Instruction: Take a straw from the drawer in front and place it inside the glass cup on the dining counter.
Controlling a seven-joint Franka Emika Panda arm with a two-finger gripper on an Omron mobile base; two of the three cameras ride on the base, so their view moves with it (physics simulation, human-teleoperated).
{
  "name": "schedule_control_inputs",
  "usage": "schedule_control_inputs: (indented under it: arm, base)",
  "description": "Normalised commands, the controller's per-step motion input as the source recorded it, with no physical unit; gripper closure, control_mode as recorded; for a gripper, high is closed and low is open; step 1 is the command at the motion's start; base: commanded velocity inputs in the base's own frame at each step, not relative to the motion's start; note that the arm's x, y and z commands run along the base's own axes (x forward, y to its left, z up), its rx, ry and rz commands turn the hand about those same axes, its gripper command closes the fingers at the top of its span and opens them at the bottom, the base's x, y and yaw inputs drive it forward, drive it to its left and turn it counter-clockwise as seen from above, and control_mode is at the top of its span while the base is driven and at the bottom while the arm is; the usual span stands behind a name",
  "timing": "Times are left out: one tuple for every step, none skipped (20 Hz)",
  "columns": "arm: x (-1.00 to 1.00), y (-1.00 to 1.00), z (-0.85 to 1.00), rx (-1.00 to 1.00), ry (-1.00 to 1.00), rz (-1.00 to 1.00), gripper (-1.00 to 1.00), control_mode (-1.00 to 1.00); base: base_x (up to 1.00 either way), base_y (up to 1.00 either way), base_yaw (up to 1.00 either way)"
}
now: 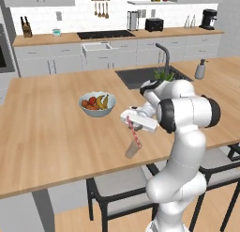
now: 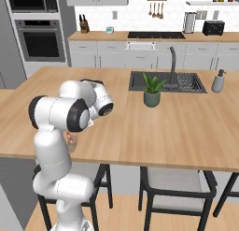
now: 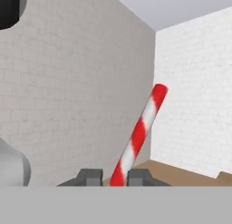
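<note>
A white robot arm reaches over the near edge of a wide light-wood dining counter (image 1: pixel 47 132). Its gripper (image 3: pixel 114 177) has its two dark fingers drawn narrow around a red-and-white striped straw (image 3: pixel 139 132), which passes between the fingers and leans up and to the right in the hand view. In the left base view the gripper is above a small greyish glass cup (image 1: pixel 133 150) near the counter's front edge, and the straw slants down into the cup. Just beyond, to the left, sits a pale bowl of fruit (image 1: pixel 97 104). Farther back lie a dark inset sink (image 2: pixel 168 82) with a faucet (image 2: pixel 173 66), a small potted plant (image 2: pixel 152 90) and a soap dispenser (image 2: pixel 218 81).
</note>
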Motion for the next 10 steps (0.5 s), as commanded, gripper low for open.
schedule_control_inputs:
  arm:
    - [0.00, 0.07, 0.00, 0.04, -0.06, 0.03, 1.00, -1.00]
    - [0.00, 0.14, 0.00, 0.05, -0.08, 0.03, 1.00, -1.00]
    - [0.04, 0.16, 0.00, 0.05, -0.12, 0.04, 1.00, -1.00]
    - [0.08, 0.16, 0.00, 0.05, -0.14, 0.04, 1.00, -1.00]
    - [0.11, 0.15, 0.05, 0.06, -0.17, 0.05, 1.00, -1.00]
    - [0.15, 0.16, 0.08, 0.05, -0.16, 0.04, 1.00, -1.00]
    - [0.17, 0.14, 0.14, 0.06, -0.16, 0.04, 1.00, -1.00]
    - [0.21, 0.09, 0.17, 0.06, -0.15, 0.04, 1.00, -1.00]
    - [0.16, 0.06, 0.16, 0.05, -0.15, 0.03, 1.00, -1.00]
    - [0.15, 0.02, 0.13, 0.05, -0.13, 0.03, 1.00, -1.00]
  base:
    - [0.00, 0.00, 0.00]
    - [0.00, 0.00, 0.00]
    - [0.00, 0.00, 0.00]
    - [0.00, 0.00, 0.00]
    - [0.00, 0.00, 0.00]
    - [0.00, 0.00, 0.00]
    - [0.00, 0.00, 0.00]
    - [0.00, 0.00, 0.00]
    - [0.00, 0.00, 0.00]
    - [0.00, 0.00, 0.00]
